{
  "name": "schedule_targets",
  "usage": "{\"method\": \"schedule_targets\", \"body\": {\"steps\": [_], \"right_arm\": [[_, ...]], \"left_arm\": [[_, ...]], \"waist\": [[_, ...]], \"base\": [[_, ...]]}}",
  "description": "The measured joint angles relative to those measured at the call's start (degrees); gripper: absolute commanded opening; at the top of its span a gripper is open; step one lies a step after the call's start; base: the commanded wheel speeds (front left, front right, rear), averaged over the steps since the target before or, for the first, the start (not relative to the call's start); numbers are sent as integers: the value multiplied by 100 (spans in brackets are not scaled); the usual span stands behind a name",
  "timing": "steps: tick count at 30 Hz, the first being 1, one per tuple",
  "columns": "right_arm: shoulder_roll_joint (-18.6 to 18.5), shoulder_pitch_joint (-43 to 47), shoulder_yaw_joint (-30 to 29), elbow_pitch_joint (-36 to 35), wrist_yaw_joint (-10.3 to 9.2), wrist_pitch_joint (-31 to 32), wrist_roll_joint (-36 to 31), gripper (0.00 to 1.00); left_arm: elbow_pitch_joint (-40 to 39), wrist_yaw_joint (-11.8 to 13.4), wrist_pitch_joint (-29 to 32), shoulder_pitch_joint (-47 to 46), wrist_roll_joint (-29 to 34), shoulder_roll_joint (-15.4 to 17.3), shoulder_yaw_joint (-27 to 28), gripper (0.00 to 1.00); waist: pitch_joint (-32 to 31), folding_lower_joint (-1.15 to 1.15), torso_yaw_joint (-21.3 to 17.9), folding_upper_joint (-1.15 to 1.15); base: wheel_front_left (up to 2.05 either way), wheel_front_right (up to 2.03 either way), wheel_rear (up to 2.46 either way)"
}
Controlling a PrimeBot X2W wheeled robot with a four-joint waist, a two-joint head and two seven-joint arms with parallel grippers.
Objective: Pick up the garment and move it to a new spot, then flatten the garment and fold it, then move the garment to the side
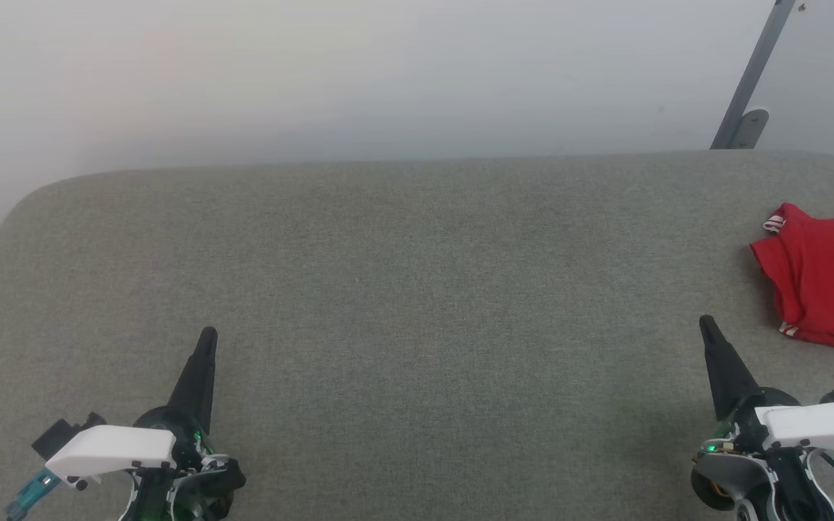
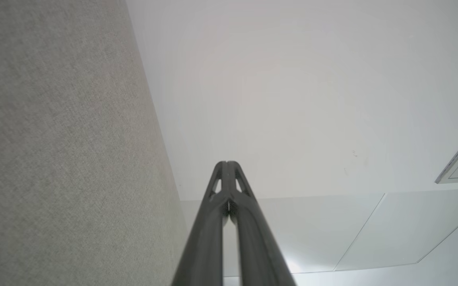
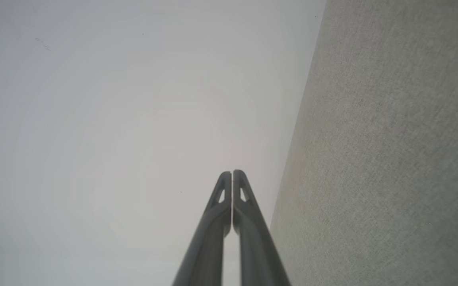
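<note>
Red garment (image 1: 826,278) is folded up with striped trim showing. It lies at the far right of the grey fabric table (image 1: 388,253), cut off by the frame edge. Right claw (image 1: 706,322) sits just left of it, not touching, clenched and empty. Left claw (image 1: 207,334) is well apart at lower left, also clenched and empty.

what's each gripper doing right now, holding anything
left gripper: closed, holding nothing
right gripper: closed, holding nothing; the garment lies apart from it
</note>
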Motion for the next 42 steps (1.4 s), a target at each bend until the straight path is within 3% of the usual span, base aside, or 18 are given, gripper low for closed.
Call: {"method": "schedule_targets", "body": {"steps": [42], "right_arm": [[0,0,1,0,0,0,0,0]], "left_arm": [[0,0,0,0,0,0,0,0]], "waist": [[0,0,0,0]], "base": [[0,0,0]]}}
